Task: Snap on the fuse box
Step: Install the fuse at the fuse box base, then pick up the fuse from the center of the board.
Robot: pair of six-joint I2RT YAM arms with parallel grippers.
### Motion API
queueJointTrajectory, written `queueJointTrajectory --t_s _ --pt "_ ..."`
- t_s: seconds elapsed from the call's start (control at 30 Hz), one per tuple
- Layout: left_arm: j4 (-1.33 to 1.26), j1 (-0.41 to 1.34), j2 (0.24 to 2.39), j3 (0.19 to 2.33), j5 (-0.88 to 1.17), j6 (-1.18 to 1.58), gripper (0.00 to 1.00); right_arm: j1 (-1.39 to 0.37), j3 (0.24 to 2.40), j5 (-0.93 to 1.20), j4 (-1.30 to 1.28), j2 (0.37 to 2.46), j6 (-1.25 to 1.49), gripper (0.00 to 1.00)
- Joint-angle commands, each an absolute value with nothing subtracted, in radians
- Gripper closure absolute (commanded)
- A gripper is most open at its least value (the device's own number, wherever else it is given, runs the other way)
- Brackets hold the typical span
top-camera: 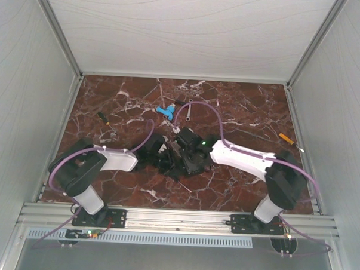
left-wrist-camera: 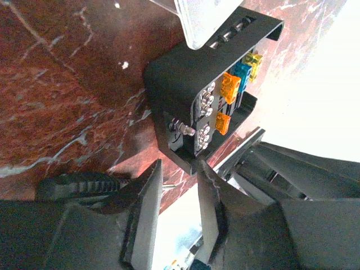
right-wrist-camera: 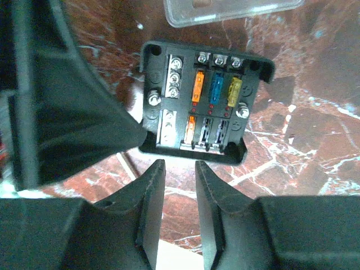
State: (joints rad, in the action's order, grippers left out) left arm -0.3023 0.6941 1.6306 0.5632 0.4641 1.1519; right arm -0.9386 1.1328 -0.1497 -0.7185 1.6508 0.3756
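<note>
The marble table (top-camera: 247,108) carries both arms bent inward, their wrists meeting at its middle over the box (right-wrist-camera: 197,104). The box lies flat there with its slotted face up towards the cameras.

The left gripper (left-wrist-camera: 177,188) has its jaws a little apart with nothing between them. Its tips sit just at one corner of the box; whether they touch it is hard to tell from this angle. The right gripper (right-wrist-camera: 179,183) is likewise parted by a narrow gap and empty, with its tips just short of the box's near edge.

The task looks barely begun. The clear lid (right-wrist-camera: 225,12) is off and lies on the table just beyond the box's far edge, apart from it. It has yet to be picked up, squared over the box and pressed down until it snaps.

The box is close to square. In the right wrist view its slightly longer side runs left to right, roughly across that gripper's reach. The screw terminals sit on the left. The fuses (right-wrist-camera: 198,84), orange, blue and yellow, stand in a row along the far side, with one more orange below.
</note>
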Motion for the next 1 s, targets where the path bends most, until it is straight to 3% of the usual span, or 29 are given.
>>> queueJointTrajectory --t_s 0.0,0.13,0.27,0.4,0.53,0.97 --pt "-0.204 0.690 1.576 0.619 0.393 1.104 0.66 -0.927 1.123 -0.170 -0.690 1.493 0.352 0.71" --pt "-0.100 0.682 1.520 0.656 0.320 1.048 0.55 -0.883 1.057 -0.194 -0.631 1.390 0.348 0.62" --pt "0.061 0.649 1.481 0.723 0.202 0.944 0.46 -0.807 0.958 -0.196 -0.516 1.277 0.340 0.45" --pt "0.214 0.594 1.478 0.807 0.085 0.840 0.44 -0.739 0.852 -0.203 -0.396 1.178 0.338 0.25" --pt "0.339 0.562 1.526 0.909 -0.053 0.742 0.44 -0.685 0.773 -0.200 -0.301 1.111 0.336 0.13" --pt "0.299 0.490 1.764 1.070 -0.032 0.446 0.53 -0.626 0.684 -0.094 -0.216 1.082 0.350 0.08"
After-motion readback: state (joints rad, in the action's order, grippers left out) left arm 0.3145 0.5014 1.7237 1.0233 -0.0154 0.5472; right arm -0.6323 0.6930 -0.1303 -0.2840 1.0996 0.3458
